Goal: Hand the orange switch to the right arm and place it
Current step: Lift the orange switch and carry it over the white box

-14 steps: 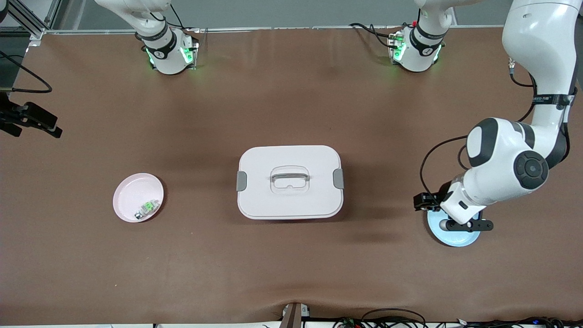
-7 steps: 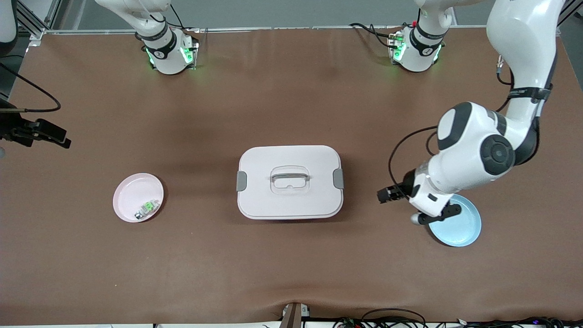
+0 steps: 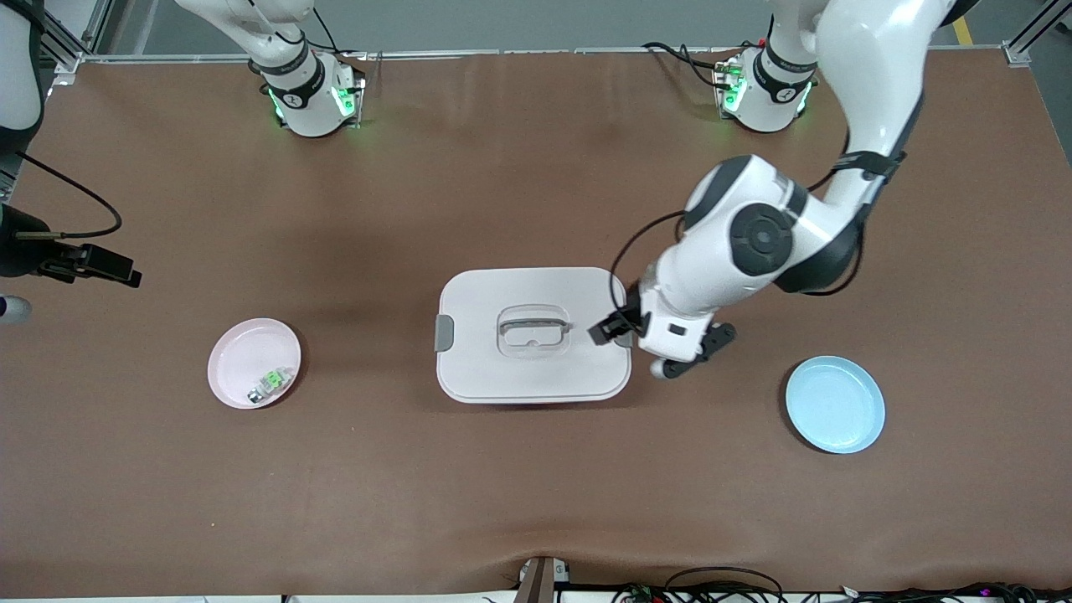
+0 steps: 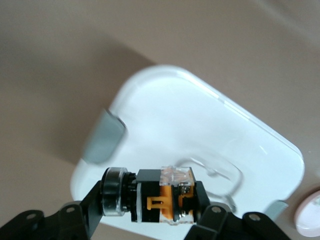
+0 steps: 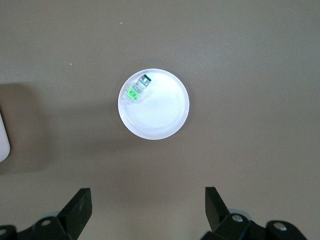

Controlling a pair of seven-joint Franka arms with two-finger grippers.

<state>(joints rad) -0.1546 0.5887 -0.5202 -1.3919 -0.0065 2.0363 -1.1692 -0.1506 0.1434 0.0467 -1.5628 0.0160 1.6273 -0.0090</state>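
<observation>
The blue plate (image 3: 835,416) lies lowest in the front view, so it is nearest to the front camera, and it sits on the brown counter (image 3: 419,502) toward the left arm's end. The pink plate (image 3: 254,363) lies a little farther from the camera, toward the right arm's end of the counter. On the pink plate, at the edge nearer the camera, lies a pale, clear switch with a green middle (image 3: 269,383). The right wrist view looks straight down on that same pink plate (image 5: 154,104) and the green switch (image 5: 138,87). Between the two plates, in the middle of the counter, sits a white box (image 3: 533,335) with a shut lid, a handle (image 3: 533,327) on top and grey clips at both ends. The left hand (image 4: 152,220) is up in the air over the end of the box that faces the blue plate. Its two fingers (image 4: 82,212) are squeezed tight on the orange switch (image 4: 150,194), which lies sideways between them, with its black body, orange middle and silver end showing in the left wrist view. So the orange switch is off the counter, held over the box. The right hand (image 5: 147,207) hangs over the counter near the pink plate, with its fingers spread wide and nothing in them. The arm bases stand farthest from the camera.
</observation>
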